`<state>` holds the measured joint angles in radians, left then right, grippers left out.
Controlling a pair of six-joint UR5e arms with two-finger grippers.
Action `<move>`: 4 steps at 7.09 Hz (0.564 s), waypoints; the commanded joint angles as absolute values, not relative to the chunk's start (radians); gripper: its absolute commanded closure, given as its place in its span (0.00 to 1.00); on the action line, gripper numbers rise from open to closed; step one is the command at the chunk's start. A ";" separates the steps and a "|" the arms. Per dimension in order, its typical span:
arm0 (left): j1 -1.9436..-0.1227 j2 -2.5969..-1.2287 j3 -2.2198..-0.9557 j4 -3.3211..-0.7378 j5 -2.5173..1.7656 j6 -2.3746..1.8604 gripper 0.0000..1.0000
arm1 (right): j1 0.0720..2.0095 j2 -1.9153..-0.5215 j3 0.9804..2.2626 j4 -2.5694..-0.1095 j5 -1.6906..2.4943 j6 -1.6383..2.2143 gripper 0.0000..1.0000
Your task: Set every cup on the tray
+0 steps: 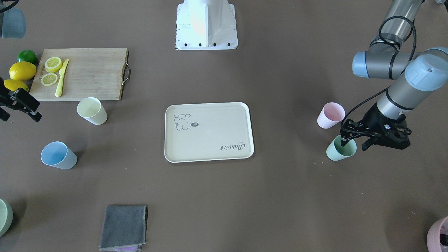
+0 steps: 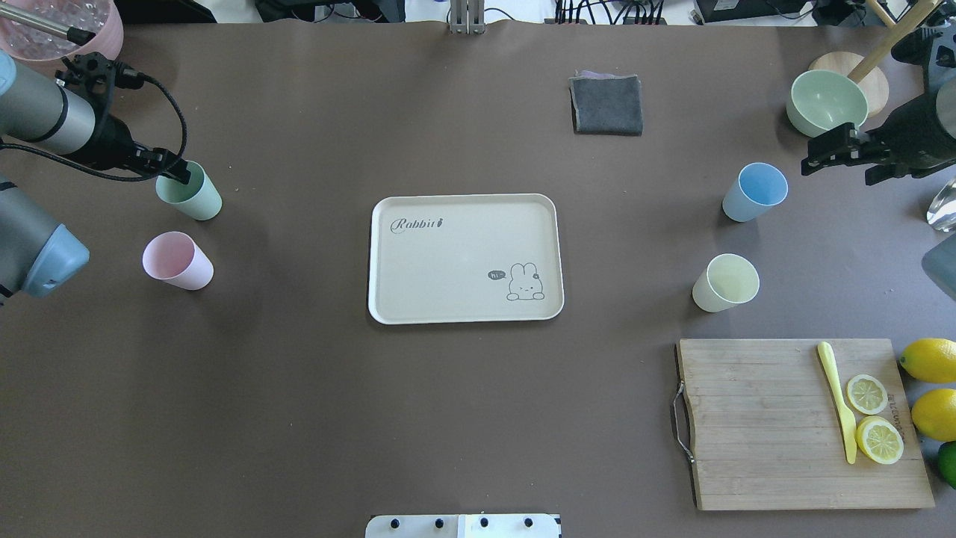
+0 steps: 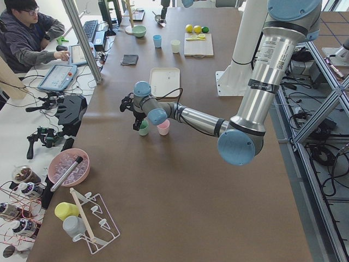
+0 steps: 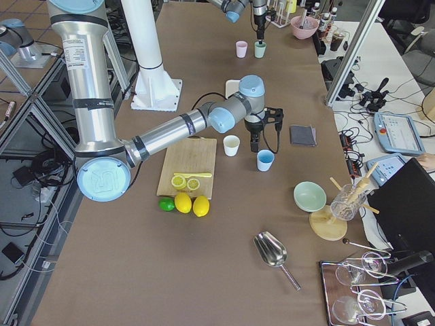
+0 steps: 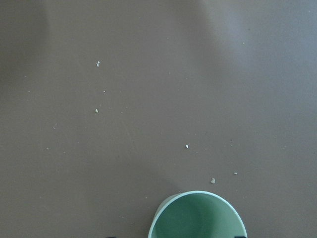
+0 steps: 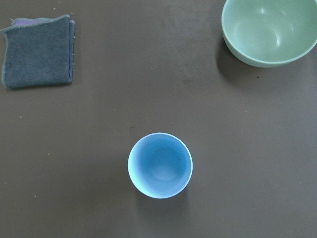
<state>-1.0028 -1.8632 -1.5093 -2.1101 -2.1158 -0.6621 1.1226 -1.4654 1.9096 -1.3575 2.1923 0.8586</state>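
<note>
Left gripper (image 1: 354, 144) is down at the mint green cup (image 1: 338, 151), fingers spread wide, one tip dipping inside the rim and the other outside the wall, not clamped. The pink cup (image 1: 330, 116) stands just beside it. Over on the other side, the right gripper (image 2: 840, 170) hovers near the blue cup (image 2: 754, 192), fingers apart and touching nothing. The yellow cup (image 2: 725, 282) sits between the blue one and the cutting board (image 2: 777, 441). The tray (image 2: 448, 261) lies mid-table, well apart from all four cups.
</note>
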 commanded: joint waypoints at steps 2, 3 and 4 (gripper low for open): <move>-0.996 -1.856 -1.468 -2.111 -2.102 -0.652 0.67 | 1.121 -1.468 1.911 -1.358 2.189 0.859 0.01; -0.996 -1.862 -1.468 -2.111 -2.085 -0.653 1.00 | 1.120 -1.477 1.907 -1.356 2.177 0.853 0.01; -0.996 -1.870 -1.488 -2.111 -2.086 -0.653 1.00 | 1.120 -1.485 1.902 -1.350 2.177 0.835 0.02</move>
